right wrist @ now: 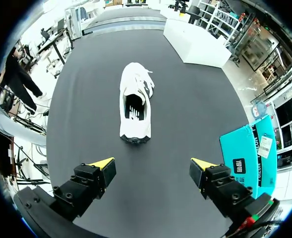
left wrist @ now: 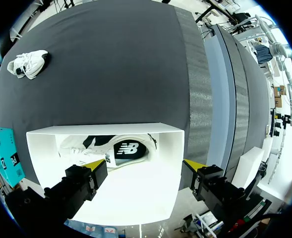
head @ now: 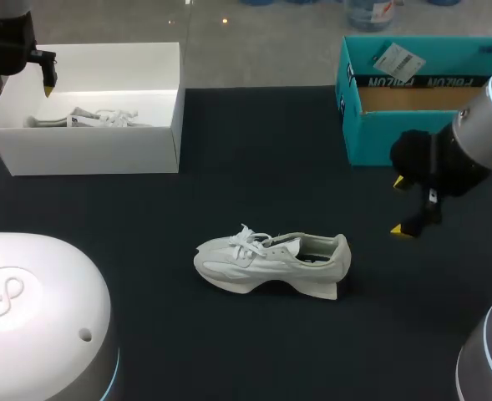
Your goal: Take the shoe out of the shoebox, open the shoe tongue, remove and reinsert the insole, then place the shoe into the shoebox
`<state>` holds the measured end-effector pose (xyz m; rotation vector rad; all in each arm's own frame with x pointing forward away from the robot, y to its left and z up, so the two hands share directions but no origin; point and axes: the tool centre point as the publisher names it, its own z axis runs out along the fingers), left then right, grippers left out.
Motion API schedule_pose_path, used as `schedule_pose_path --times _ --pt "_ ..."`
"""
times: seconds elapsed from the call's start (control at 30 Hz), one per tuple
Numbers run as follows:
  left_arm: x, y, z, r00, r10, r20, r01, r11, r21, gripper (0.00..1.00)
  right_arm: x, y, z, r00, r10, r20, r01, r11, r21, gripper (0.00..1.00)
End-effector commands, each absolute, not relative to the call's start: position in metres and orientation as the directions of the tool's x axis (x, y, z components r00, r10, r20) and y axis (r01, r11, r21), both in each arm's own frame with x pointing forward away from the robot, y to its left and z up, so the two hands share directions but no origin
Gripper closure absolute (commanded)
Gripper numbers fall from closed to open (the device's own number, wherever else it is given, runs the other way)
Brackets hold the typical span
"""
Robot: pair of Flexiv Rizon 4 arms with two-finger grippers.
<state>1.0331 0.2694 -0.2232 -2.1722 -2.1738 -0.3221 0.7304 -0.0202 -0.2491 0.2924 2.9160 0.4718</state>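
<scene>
The left gripper (left wrist: 143, 166) is released, its yellow tips spread wide and holding nothing. It hangs over one end of the white shoebox (left wrist: 168, 148). Just ahead of and below the jaws, a shoe (left wrist: 111, 148) lies inside against the box's far wall. With these jaws over the box, I judge the step in hand to be lifting that shoe out. To do it well, note that the boxed shoe's long axis runs along the line from one finger to the other, so the jaws would span its length. A turn of the wrist would let the fingers close across the narrow midfoot or the collar, clear of the box walls. Its dark insole opening faces up toward the jaws, and the laced front points toward one finger. Whether it is tipped on its side I cannot tell. The right gripper (right wrist: 152, 163) is likewise released and empty. Well ahead of it, centred on the gap, a second shoe (right wrist: 134, 106) stands upright on the dark table (right wrist: 185, 89). Its heel is nearest the jaws, its toe points straight away, and its long axis runs along the reach. A teal box (right wrist: 245, 153) sits beside one finger.
</scene>
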Motion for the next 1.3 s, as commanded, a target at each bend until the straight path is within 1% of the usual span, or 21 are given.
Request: schedule_pose_path --times 0.03,0.33,0.43,0.57,0.87,1.03,1.3 --pt "1.033 0.270 -0.223 -0.010 0.983 0.183 0.994 -0.010 0.110 0.00 0.731 -0.020 -0.250 -0.966 0.219 -0.139 0.164 0.931 0.327 0.00" --pt "1.033 0.270 -0.223 -0.010 0.983 0.183 0.994 -0.010 0.110 0.00 0.731 -0.020 -0.250 -0.966 0.219 -0.139 0.164 0.931 0.327 0.00" --pt "1.033 0.270 -0.223 -0.010 0.983 0.183 0.994 -0.010 0.110 0.00 0.726 -0.025 -0.250 -0.960 0.218 -0.178 0.118 0.886 0.448 0.00" --pt "1.033 0.270 -0.223 -0.010 0.983 0.183 0.994 -0.010 0.110 0.00 0.719 -0.033 -0.254 -0.961 0.212 -0.178 0.077 0.822 0.564 0.00" --pt "1.033 0.270 -0.223 -0.010 0.983 0.183 0.994 -0.010 0.110 0.00 0.711 -0.039 -0.272 -0.974 0.170 -0.151 0.029 0.749 0.662 0.00" --pt "1.033 0.270 -0.223 -0.010 0.983 0.183 0.994 -0.010 0.110 0.00 0.707 -0.041 -0.281 -0.982 0.122 -0.146 -0.023 0.685 0.728 0.00" --pt "1.033 0.270 -0.223 -0.010 0.983 0.183 0.994 -0.010 0.110 0.00 0.701 -0.042 -0.295 -0.976 0.136 -0.168 -0.050 0.613 0.789 0.00"
